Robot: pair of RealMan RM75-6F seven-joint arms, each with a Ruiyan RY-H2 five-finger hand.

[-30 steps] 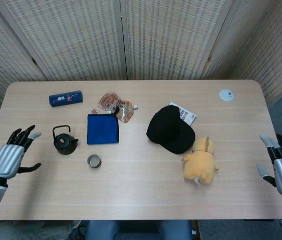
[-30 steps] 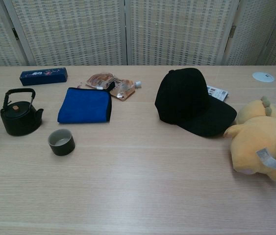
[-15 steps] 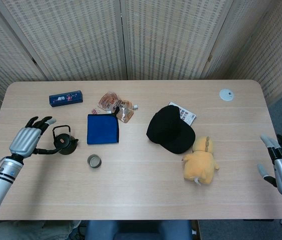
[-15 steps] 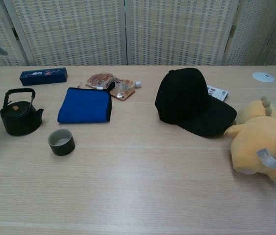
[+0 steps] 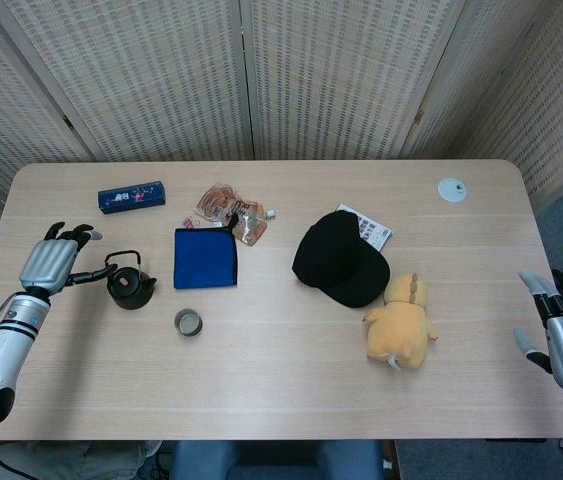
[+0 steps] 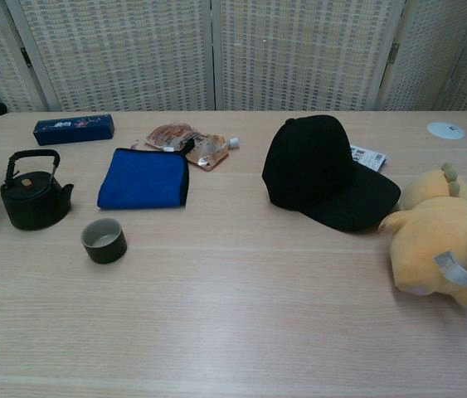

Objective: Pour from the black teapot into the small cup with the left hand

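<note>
Left hand (image 5: 51,262) hovered just left of the black teapot (image 5: 129,283), fingers apart and grasping nothing.
The teapot stood upright on the desk (image 5: 281,380), spout pointing right toward the blue cloth (image 5: 205,258); small cup (image 5: 188,322) nearby.

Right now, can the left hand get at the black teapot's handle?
Probably yes. The left hand hovers just left of the black teapot, fingers apart and holding nothing, with nothing between them. The small cup and blue cloth lie on the teapot's far side.
</note>
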